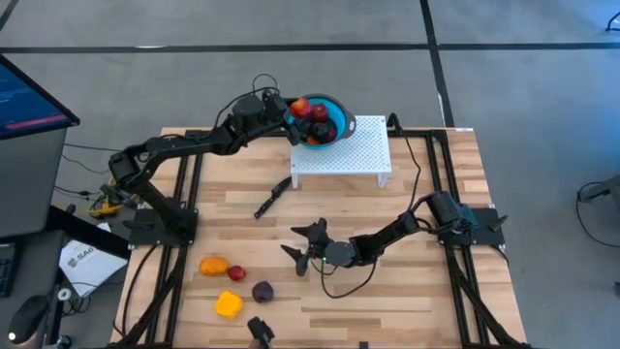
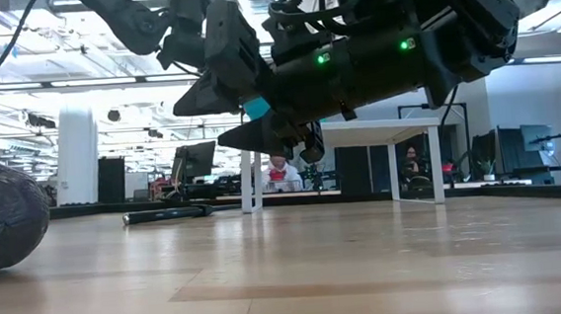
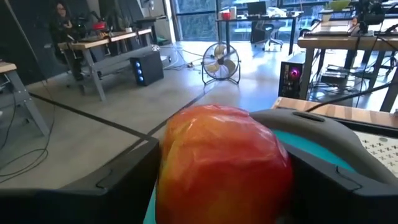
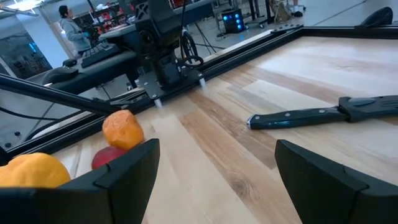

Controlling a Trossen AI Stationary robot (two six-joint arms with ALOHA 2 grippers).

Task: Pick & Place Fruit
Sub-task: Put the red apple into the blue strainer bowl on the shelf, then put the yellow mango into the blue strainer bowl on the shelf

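Note:
My left gripper (image 1: 294, 109) is over the near-left rim of the blue bowl (image 1: 341, 118), shut on a red-orange fruit (image 3: 221, 165). The bowl stands on a white perforated stand (image 1: 349, 155) and holds several red and dark fruits (image 1: 318, 128). On the table's near left lie an orange fruit (image 1: 214, 266), a red one (image 1: 236, 275), a dark purple one (image 1: 263, 291) and a blocky yellow one (image 1: 229, 304). My right gripper (image 1: 305, 247) hovers open over the table's middle, pointing toward these fruits (image 4: 122, 129), touching nothing. My left gripper holds the red-orange fruit (image 1: 300, 105) pinched between its two fingers (image 3: 124, 180), one on each side of the fruit's widest part. The fruit is lifted clear, above the bowl's rim (image 3: 305, 149).
A slim black knife (image 1: 272, 199) lies on the table between the stand and my right gripper, also seen as the knife (image 4: 311, 115) in the right wrist view. Black frame rails (image 1: 184, 194) run along both table sides. Bare wood lies between my right gripper and the fruits.

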